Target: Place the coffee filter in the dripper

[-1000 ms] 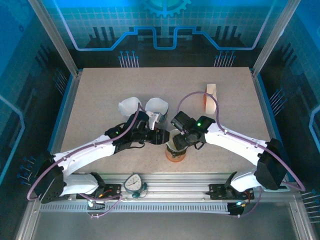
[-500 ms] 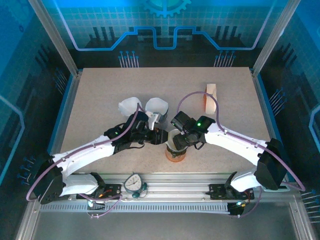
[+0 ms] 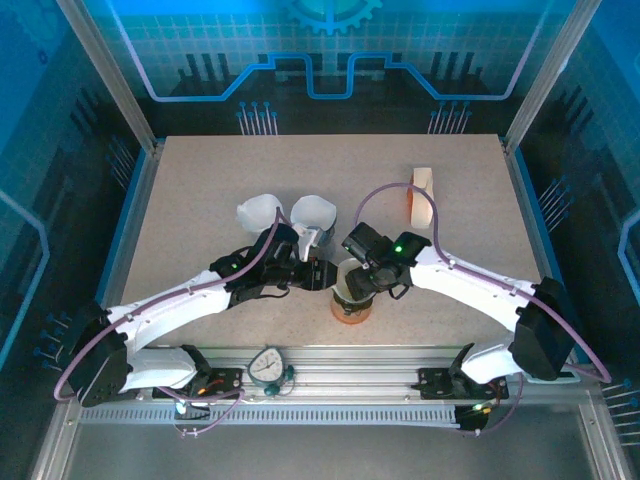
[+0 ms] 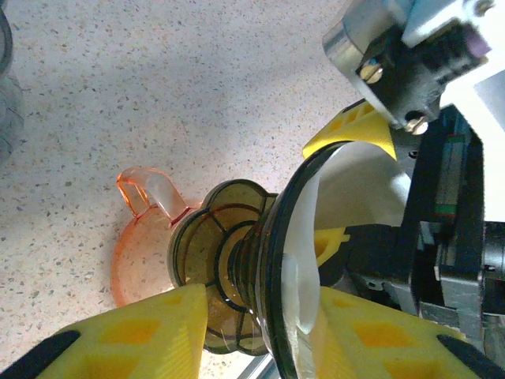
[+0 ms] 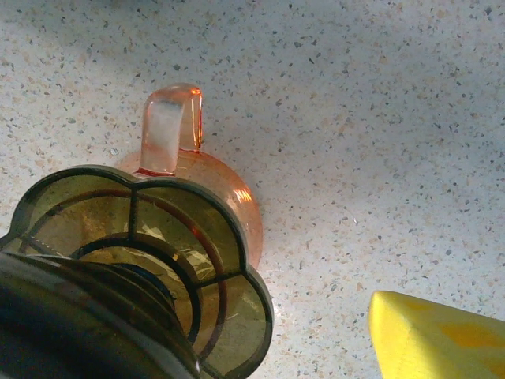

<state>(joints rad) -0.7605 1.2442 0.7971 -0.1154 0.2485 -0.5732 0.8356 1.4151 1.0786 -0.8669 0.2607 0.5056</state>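
A smoky brown dripper point(image 3: 352, 283) sits on an orange glass mug point(image 3: 350, 312) near the table's front middle. The white coffee filter point(image 4: 359, 185) lies inside the dripper point(image 4: 237, 268), against its rim. My left gripper point(image 3: 325, 275) comes in from the left. Its yellow fingers point(image 4: 134, 332) straddle the rim, a small gap showing beside the cone, so it is open point(image 4: 264, 316). My right gripper point(image 3: 362, 280) reaches in from the right, one finger inside by the filter. Its other finger point(image 5: 434, 339) stands well clear of the dripper point(image 5: 142, 260), so it is open.
Two white cup-shaped paper stacks point(image 3: 260, 212) point(image 3: 313, 212) stand just behind the left gripper. An orange-and-white object point(image 3: 423, 195) is at the back right. The mug's handle point(image 5: 170, 126) points away from the right wrist.
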